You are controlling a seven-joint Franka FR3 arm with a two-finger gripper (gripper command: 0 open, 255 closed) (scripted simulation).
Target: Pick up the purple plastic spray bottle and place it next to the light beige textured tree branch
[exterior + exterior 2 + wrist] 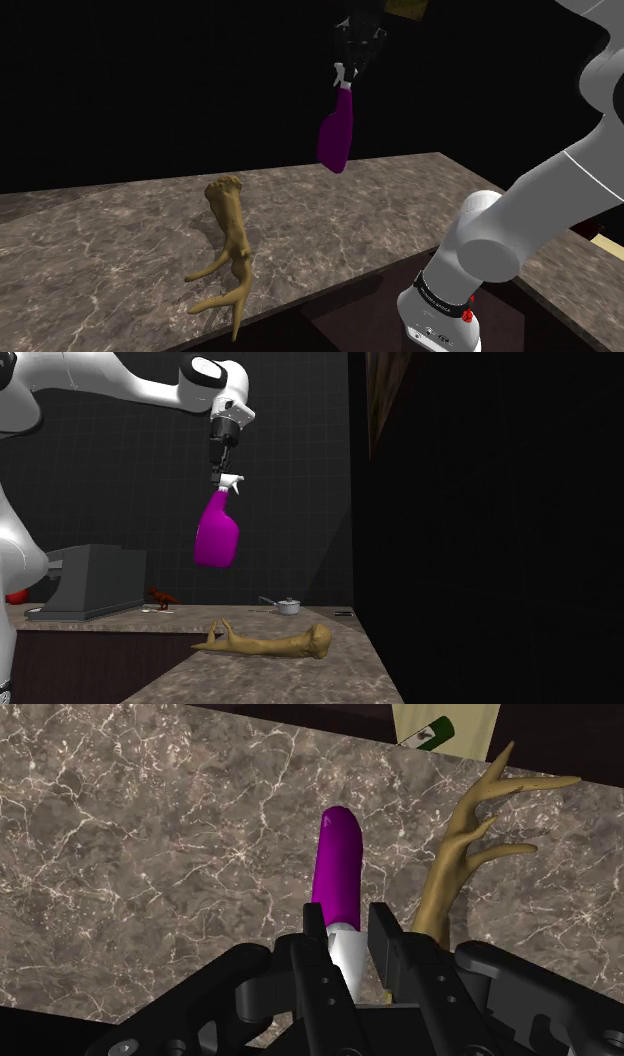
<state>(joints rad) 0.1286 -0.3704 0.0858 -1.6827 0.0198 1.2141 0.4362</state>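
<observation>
Jaws of gripper point(346, 936) clamped on white spray head of purple spray bottle point(217, 532); body hanging free below, base down. Gripped at top prob. for narrowness there: good fit betw. fingers point(314, 929), too broad lower down. Held well above tan tree branch point(230, 240) and clear of it, likely carry height to avoid clipping branch on way over.

In shoulder view, up & to right of branch, bottom leaning slightly toward it. In 2nd ext. view, high over branch's forked end. Looking down along gripper: forked twigs of branch just beside bottle, bare marbled countertop point(150, 824) on side away from branch. Branch itself lying flat on countertop near its edge, thick knobbly end one way, forks the other.

Pose of arm point(520, 210): rising from base, elbow bent, forearm high, wrist turned so hand points approx. straight down. Fairly extended reach, hand far above branch level.

Judged: pick done, carry phase. Left to do: lower onto countertop beside branch, then release. Calls for slow descent, base landing flat close to forks w/o touching them. Risk: pinch on small head only, so possible pivot or tip-over at touchdown, maybe onto branch.
</observation>
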